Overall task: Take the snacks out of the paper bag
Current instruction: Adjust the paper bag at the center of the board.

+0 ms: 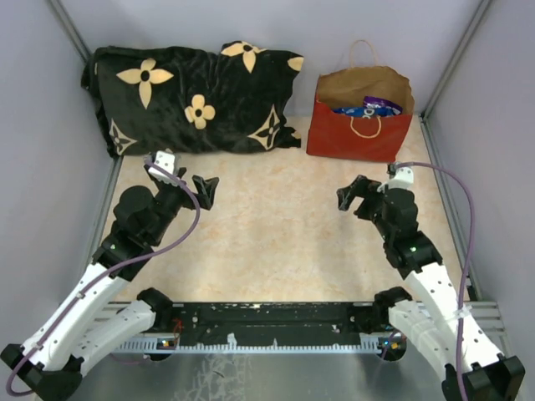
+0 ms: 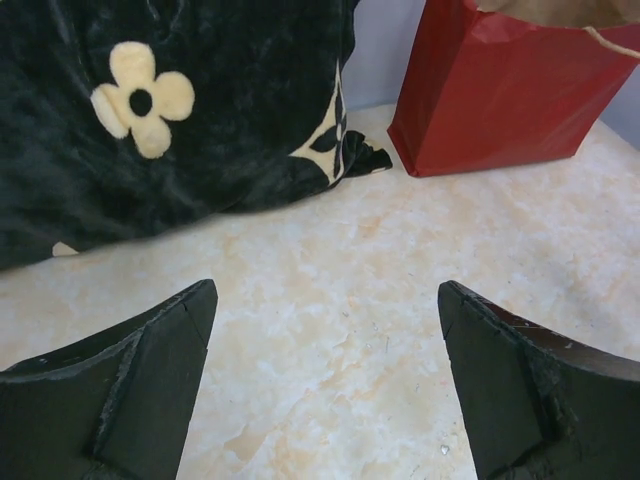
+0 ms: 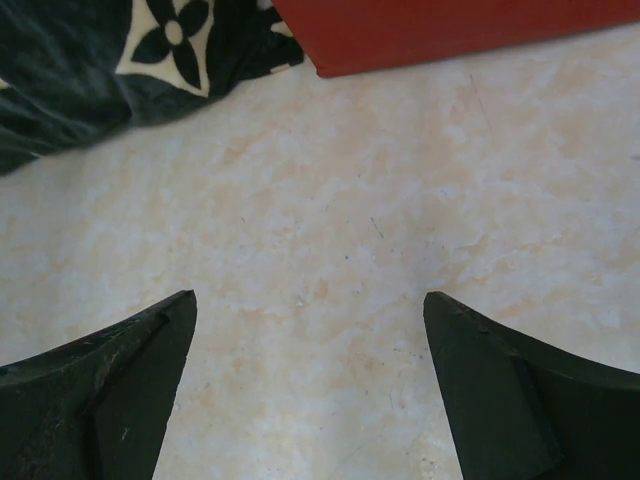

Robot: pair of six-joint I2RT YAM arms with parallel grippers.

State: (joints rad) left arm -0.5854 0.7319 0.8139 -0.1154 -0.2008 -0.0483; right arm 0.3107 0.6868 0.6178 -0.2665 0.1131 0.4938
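Top view: one red paper bag (image 1: 355, 138) is seen standing upright at the far right of the table (image 1: 276, 234), mouth open, with two tan cord handles (image 1: 365, 125). The snacks (image 1: 372, 107) are seen inside it as blue and purple glossy packets; their number cannot be counted. One black flower-patterned pillow (image 1: 192, 100) is noted at the far left, just beside the bag. Two arms are counted. The left gripper (image 1: 206, 190) and right gripper (image 1: 351, 196) are both held over bare table, well apart from the bag, jaws spread, nothing between them. Left wrist view: two dark fingers (image 2: 150, 390) are seen wide apart above the table, with the pillow and the bag's red wall beyond. Right wrist view: two fingers (image 3: 110, 390) are likewise spread and empty; only the bag's lower red edge and a pillow corner are shown.
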